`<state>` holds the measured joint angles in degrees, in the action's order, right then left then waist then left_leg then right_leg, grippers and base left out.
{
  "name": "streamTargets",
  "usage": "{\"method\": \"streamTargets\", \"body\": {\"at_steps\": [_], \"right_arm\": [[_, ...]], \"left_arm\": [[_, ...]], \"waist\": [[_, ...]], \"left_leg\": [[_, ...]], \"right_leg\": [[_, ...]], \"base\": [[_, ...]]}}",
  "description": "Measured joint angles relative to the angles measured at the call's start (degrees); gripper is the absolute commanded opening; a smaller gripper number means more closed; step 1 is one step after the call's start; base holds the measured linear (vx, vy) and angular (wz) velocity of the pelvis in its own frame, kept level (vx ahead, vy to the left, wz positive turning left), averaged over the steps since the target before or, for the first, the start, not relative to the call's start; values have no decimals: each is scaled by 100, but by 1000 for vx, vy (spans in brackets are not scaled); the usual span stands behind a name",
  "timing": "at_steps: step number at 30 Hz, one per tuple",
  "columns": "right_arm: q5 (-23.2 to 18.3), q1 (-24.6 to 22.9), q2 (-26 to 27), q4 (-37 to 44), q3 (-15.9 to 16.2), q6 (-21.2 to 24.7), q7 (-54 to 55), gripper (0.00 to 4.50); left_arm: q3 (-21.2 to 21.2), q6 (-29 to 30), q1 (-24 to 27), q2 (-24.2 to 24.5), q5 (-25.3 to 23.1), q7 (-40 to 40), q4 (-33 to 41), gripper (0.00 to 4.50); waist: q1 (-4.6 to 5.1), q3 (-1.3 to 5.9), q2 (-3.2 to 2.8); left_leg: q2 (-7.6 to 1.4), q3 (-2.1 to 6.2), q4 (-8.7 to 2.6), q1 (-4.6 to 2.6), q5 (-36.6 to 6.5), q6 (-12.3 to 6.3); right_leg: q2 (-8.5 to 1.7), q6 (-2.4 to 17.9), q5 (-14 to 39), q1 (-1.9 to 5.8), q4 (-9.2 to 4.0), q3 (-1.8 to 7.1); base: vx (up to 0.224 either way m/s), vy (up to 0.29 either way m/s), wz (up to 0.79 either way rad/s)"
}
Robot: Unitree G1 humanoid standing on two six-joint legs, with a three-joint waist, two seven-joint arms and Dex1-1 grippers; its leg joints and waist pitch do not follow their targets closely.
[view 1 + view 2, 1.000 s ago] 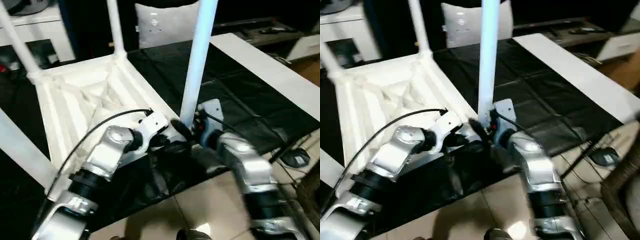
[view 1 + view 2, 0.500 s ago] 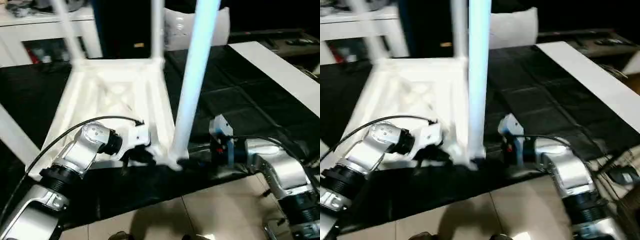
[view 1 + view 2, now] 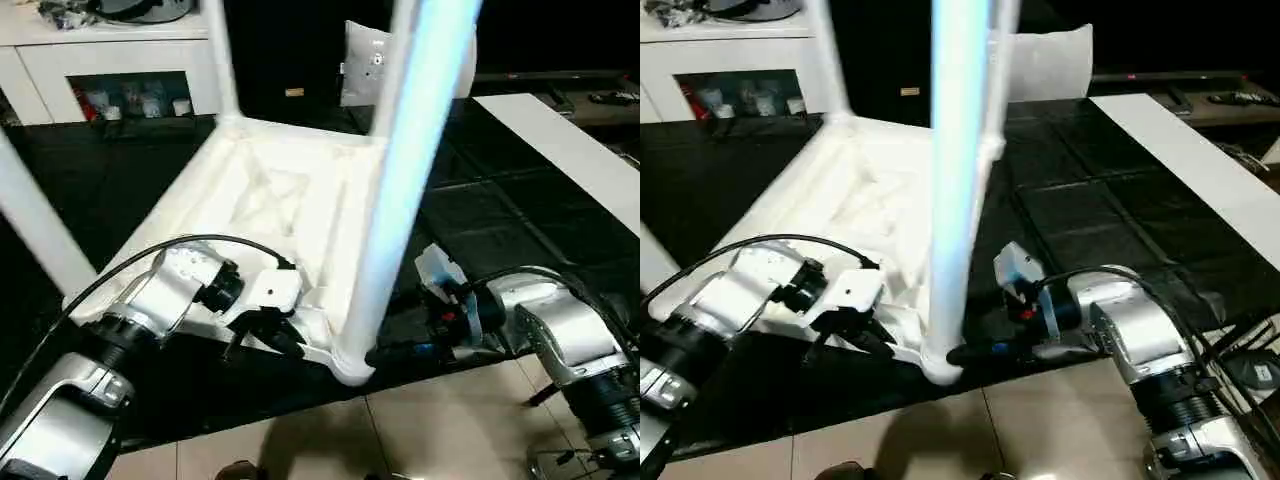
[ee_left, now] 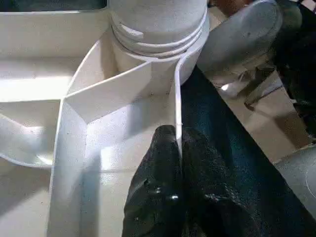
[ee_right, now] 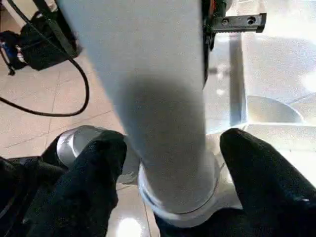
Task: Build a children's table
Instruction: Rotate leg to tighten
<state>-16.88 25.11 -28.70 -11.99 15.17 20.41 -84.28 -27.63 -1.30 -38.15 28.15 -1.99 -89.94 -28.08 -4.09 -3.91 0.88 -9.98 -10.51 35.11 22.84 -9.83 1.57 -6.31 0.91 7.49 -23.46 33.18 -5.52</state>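
Left eye view: the white table top point(image 3: 270, 200) lies upside down on a black mat point(image 3: 500, 210), ribbed underside up, legs rising from its corner sockets. The nearest leg point(image 3: 400, 190) stands in the corner socket point(image 3: 345, 362) between both grippers. The right gripper point(image 5: 170, 182) straddles that leg's base, fingers point(image 5: 256, 182) spread and apparently just clear of it. The left gripper point(image 4: 178, 148) is pinched tight on the top's thin edge wall point(image 4: 177, 94) beside the socket.

White ribbed table top point(image 3: 270, 200) and white legs point(image 3: 400, 190) on a black mat point(image 3: 500, 220).
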Motion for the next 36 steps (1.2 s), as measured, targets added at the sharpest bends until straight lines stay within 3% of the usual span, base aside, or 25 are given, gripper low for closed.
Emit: {"method": "streamTargets", "body": {"at_steps": [9,15,19,21,23,27,30,33,36], "right_arm": [[4,33,109,-14,135,-64,-110,233],[-13,23,98,60,129,43,-57,210],[-89,-118,161,299,0,385,288,207],[-82,-248,299,458,-142,516,686,207],[19,-385,577,528,-371,629,1320,207],[361,-419,1137,509,-747,722,2738,203],[705,-405,1765,371,-1023,739,4097,198],[1036,-191,2331,150,-1215,772,5285,196],[1165,-22,2761,-84,-1416,739,6158,195]], "left_arm": [[-28,-254,-138,-154,-25,-50,-305,0],[-19,-252,-148,-157,-6,-49,-335,0],[49,134,-140,-170,9,68,-268,0],[187,701,-28,-195,1,373,-29,0],[441,1411,192,-210,-7,847,292,0],[719,2287,311,-464,-70,1762,545,0],[1049,2890,496,-952,-222,2685,744,0],[1212,3362,511,-1387,-347,3484,861,0],[1275,3511,505,-1708,-415,4094,858,0]], "waist": [[8,-1,7],[4,-1,6],[8,-1,6],[36,0,4],[112,-1,4],[461,-1,4],[711,-1,4],[872,-4,-15],[968,-12,-28]], "left_leg": [[-2,-2,0,-3,0,0],[-3,-3,0,-12,0,0],[-3,-5,-1,-23,1,2],[-3,-5,-4,-33,3,5],[-3,-5,-5,-61,5,9],[-3,25,0,-77,5,12],[-4,78,7,-72,3,16],[-10,146,5,-59,-10,37],[-14,214,4,-40,-13,40]], "right_leg": [[0,-2,1,0,2,-1],[0,-3,2,6,2,0],[0,-3,2,10,8,2],[0,-3,2,13,8,4],[0,-6,4,28,10,4],[0,-48,30,23,-19,-39],[-11,-52,33,27,-54,-117],[-13,-52,33,44,-124,-209],[-16,-52,33,79,-182,-306]], "base": [[0,0,0],[0,0,0],[0,0,0],[0,0,0],[0,0,0],[0,0,0],[0,0,0],[0,0,0],[0,0,0]]}}
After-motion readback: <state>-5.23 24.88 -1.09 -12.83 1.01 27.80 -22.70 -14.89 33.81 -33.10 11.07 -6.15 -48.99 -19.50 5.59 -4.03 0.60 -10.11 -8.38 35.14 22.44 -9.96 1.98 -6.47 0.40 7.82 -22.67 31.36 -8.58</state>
